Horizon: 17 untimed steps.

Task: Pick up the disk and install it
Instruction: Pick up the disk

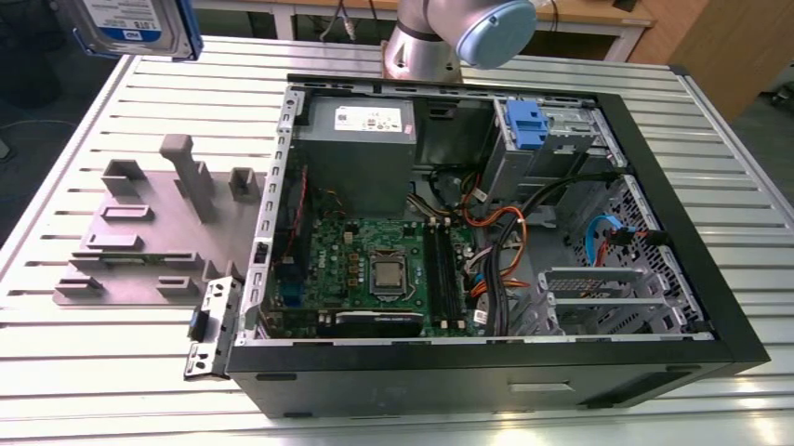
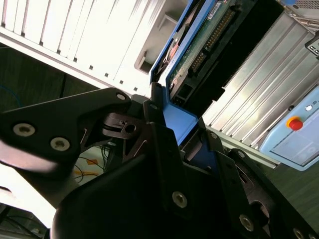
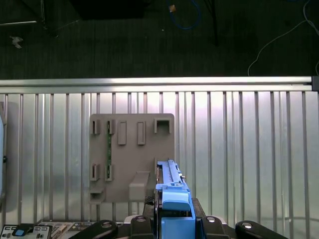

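Apparently clamped edge-on, the disk [image 1: 125, 23] hangs in the gripper [image 3: 173, 219] above the grey fixture [image 3: 132, 154].

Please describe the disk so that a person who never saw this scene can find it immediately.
Find the open computer case on the slatted metal table. Above the table's far corner, at the exterior view's left, the hand holds the disk in the air. Unlike the blue latch piece inside the case, it is a silver drive with a blue-and-white label and a blue frame.

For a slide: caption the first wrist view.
The disk, clamped on edge in the jaws, hangs above the grey fixture plate and slatted table.
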Each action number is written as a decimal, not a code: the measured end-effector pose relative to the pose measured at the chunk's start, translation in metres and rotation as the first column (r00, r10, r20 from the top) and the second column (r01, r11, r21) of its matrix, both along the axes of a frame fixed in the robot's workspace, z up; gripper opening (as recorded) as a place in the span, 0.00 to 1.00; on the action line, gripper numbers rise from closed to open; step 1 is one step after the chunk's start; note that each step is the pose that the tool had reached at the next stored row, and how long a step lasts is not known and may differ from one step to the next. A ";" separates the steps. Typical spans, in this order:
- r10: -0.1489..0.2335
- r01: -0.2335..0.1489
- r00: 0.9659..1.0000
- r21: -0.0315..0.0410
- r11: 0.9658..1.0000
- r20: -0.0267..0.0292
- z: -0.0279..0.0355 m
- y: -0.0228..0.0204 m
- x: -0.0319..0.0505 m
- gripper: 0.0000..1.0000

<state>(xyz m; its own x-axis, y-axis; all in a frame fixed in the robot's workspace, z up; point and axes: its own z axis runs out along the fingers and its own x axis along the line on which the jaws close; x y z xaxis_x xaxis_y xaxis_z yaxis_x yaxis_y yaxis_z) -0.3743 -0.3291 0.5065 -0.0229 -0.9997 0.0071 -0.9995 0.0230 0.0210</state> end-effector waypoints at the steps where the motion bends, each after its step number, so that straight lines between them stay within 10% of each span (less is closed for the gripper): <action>1: 0.000 0.000 1.000 0.000 1.000 0.000 0.0000 0.0000 0.0002 0.36; 17: 0.000 0.000 1.000 0.000 1.000 0.000 0.0000 0.0000 0.0098 0.36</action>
